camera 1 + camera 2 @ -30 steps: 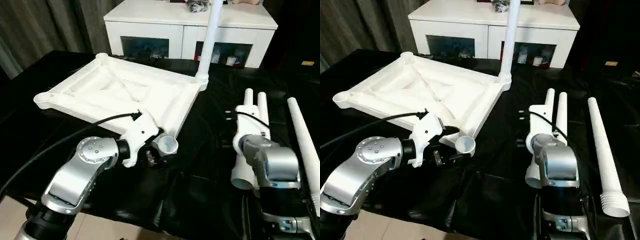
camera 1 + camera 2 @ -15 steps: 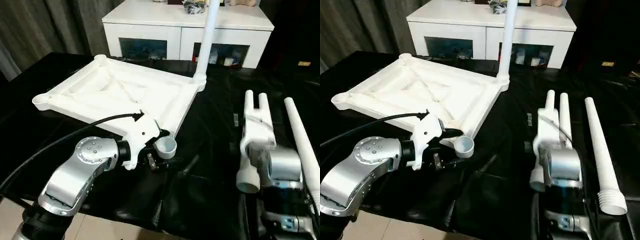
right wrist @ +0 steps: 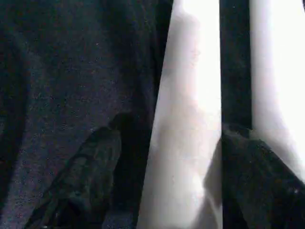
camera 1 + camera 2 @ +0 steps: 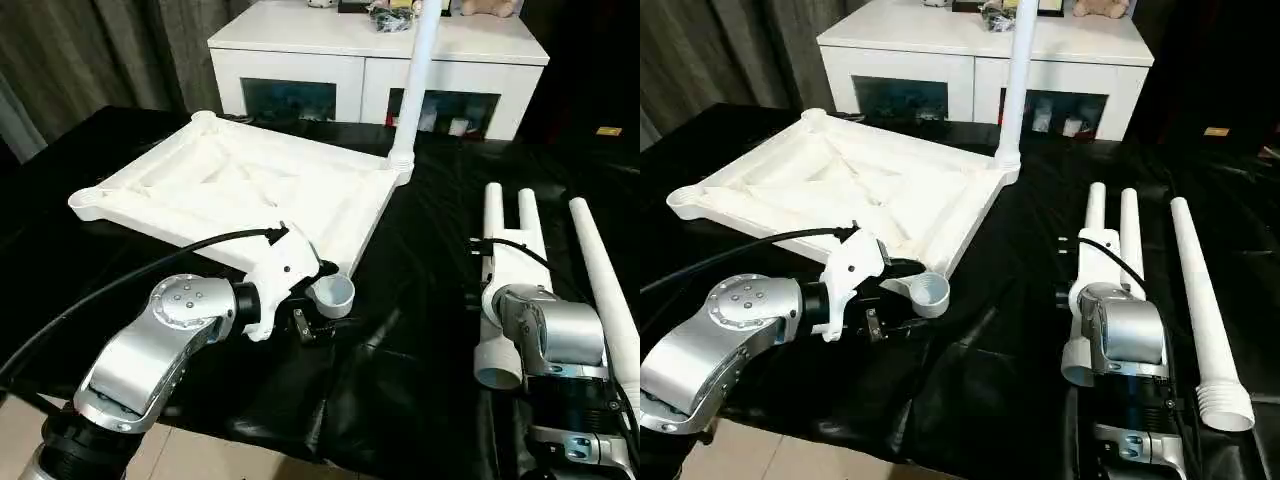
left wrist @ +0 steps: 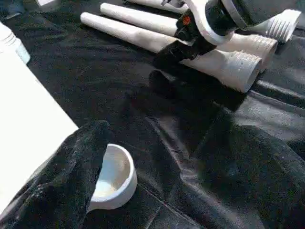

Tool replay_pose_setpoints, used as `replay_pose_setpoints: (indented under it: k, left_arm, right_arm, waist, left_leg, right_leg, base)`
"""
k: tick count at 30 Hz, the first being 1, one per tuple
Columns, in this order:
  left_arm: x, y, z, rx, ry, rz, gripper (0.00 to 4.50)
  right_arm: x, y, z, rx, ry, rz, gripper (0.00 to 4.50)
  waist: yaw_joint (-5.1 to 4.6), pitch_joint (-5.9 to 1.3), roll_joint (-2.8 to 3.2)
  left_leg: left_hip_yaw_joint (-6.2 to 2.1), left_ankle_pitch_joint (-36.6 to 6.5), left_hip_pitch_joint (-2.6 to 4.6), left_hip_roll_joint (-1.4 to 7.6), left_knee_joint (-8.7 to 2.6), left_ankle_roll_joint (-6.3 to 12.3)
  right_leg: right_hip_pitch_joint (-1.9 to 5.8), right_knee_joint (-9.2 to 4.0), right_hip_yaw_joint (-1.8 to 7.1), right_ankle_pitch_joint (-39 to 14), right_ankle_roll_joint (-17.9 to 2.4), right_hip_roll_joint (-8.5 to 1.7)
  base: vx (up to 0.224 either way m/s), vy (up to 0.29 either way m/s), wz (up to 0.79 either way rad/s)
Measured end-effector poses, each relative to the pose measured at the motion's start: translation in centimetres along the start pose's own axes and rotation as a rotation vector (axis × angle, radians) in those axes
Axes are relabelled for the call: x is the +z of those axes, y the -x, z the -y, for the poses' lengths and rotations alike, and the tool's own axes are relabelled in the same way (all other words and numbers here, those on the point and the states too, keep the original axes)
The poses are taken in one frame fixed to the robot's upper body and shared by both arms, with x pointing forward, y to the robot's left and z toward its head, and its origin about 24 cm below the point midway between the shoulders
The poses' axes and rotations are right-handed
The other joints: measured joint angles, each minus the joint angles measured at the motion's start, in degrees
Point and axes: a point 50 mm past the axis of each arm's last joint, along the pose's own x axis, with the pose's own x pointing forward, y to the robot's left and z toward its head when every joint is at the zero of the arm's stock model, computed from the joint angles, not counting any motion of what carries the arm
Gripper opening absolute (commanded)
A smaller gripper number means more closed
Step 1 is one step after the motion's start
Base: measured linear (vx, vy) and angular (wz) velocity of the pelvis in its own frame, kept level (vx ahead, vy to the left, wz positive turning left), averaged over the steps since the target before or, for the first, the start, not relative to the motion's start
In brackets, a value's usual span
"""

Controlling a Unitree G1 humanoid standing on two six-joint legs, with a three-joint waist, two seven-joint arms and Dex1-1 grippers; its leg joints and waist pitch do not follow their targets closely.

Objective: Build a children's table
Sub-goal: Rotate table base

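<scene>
The white tabletop (image 4: 230, 180) lies upside down on the black cloth, ribs up. One leg (image 4: 418, 80) stands upright in its far right corner socket. My left gripper (image 4: 308, 305) is open beside the near right corner socket (image 4: 332, 294), one finger (image 5: 62, 181) next to the socket's rim. Two legs (image 4: 495, 215) (image 4: 530, 215) lie side by side on the right, with a third leg (image 4: 600, 270) further right. My right gripper (image 5: 169, 67) is low over the pair, open. Its fingers (image 3: 86, 181) straddle one leg (image 3: 186, 143), with a gap on one side.
A white cabinet (image 4: 330, 60) with glass-fronted shelves stands behind the table, small items on top. Grey curtains hang at the far left. The black cloth (image 4: 400, 360) is wrinkled between my arms. A black cable runs along my left forearm.
My right wrist shifted over the lying legs and settled back down, with its fingers drawing in around one leg. The left arm and tabletop stayed put.
</scene>
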Motion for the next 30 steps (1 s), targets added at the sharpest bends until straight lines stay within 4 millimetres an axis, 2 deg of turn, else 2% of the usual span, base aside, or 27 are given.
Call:
replay_pose_setpoints:
  k: [3, 7, 8, 13, 17, 20, 23, 24, 27, 30]
  left_arm:
    - [0.0, 0.0, -0.1, 0.006, 0.000, -0.004, 4.50]
    - [0.0, 0.0, -0.1, 0.010, 0.001, -0.006, 4.50]
    - [-0.1, 0.0, -0.2, 0.011, 0.004, -0.008, 4.50]
    - [0.3, -0.3, -0.5, 0.024, 0.043, 0.009, 4.50]
    - [1.4, -0.3, -1.7, 0.097, 0.092, 0.092, 4.50]
    - [2.1, -0.4, -2.8, 0.163, 0.157, 0.157, 4.50]
    - [3.0, -0.4, -3.8, 0.215, 0.239, 0.237, 4.50]
    - [3.4, -0.4, -3.9, 0.212, 0.278, 0.282, 4.50]
    - [3.9, -0.5, -3.9, 0.192, 0.315, 0.328, 4.50]
    - [4.5, -0.8, -3.7, 0.155, 0.411, 0.399, 4.50]
  right_arm:
    - [0.0, 0.0, 0.0, 0.002, -0.007, 0.007, 2.80]
    - [0.0, -0.1, 0.0, 0.006, -0.026, 0.014, 2.58]
    - [0.0, -0.1, 0.0, 0.005, -0.033, 0.015, 2.37]
    - [0.1, -0.1, 0.1, 0.003, -0.075, 0.034, 1.89]
    - [1.2, 0.2, -0.2, 0.098, -0.200, 0.161, 1.77]
    - [2.9, 1.0, -0.6, 0.245, -0.318, 0.311, 1.74]
    - [4.9, 2.4, -0.8, 0.453, -0.421, 0.466, 1.73]
    - [5.4, 3.2, -0.7, 0.577, -0.478, 0.520, 1.73]
    - [6.0, 4.7, -1.2, 0.776, -0.518, 0.596, 1.73]
    - [5.1, 6.0, -1.6, 1.021, -0.575, 0.601, 1.73]
  waist:
    - [-0.10, 0.00, 0.00]
    - [-0.13, 0.00, 0.00]
    - [-0.13, 0.00, 0.00]
    - [-0.16, 0.00, 0.01]
    - [-0.58, 0.20, 0.33]
    - [-0.88, 0.27, 0.49]
    - [-0.98, 0.28, 0.50]
    - [-0.90, 0.28, 0.49]
    - [-0.66, 0.28, 0.48]
    - [0.29, 0.34, 0.39]
  left_leg:
    - [0.00, 0.0, 0.00, 0.00, 0.00, 0.00]
    - [0.00, 0.0, 0.00, 0.00, 0.00, 0.00]
    - [0.00, 0.0, 0.00, 0.00, -0.01, 0.00]
    - [-0.01, 0.0, 0.00, -0.01, 0.00, 0.00]
    - [0.01, 0.0, -0.14, -0.04, 0.01, 0.00]
    - [0.05, 0.0, -0.35, -0.03, -0.01, 0.01]
    - [0.06, 0.0, -0.60, -0.01, -0.09, 0.02]
    - [0.11, 0.0, -0.65, -0.01, -0.13, 0.06]
    - [0.10, -0.1, -0.80, 0.02, -0.14, 0.17]
    - [0.13, 0.0, -0.93, 0.03, -0.08, 0.36]
  right_leg:
    - [-0.01, 0.00, 0.00, 0.0, 0.0, 0.00]
    - [-0.02, 0.00, 0.00, 0.0, 0.0, 0.00]
    - [-0.01, 0.00, -0.01, 0.0, 0.0, 0.00]
    - [-0.09, -0.04, -0.01, 0.0, 0.0, 0.00]
    - [-0.32, -0.05, 0.00, 0.0, 0.0, -0.02]
    - [-0.46, 0.06, 0.00, 0.0, 0.0, -0.02]
    - [-0.59, 0.05, -0.05, 0.2, -0.3, -0.01]
    - [-0.60, 0.02, -0.07, 0.1, -0.2, -0.02]
    - [-0.63, -0.03, -0.12, 0.1, -0.2, -0.01]
    - [-0.64, -0.12, -0.17, 0.1, -0.3, -0.02]
  base:
    - [0.000, 0.000, 0.00]
    - [0.000, 0.000, 0.00]
    - [0.000, 0.000, 0.00]
    - [0.000, 0.000, 0.00]
    - [0.000, 0.000, 0.00]
    - [0.000, 0.000, 0.00]
    - [0.000, 0.000, 0.00]
    - [0.000, 0.000, 0.00]
    - [0.000, 0.000, 0.00]
    - [0.000, 0.000, 0.00]
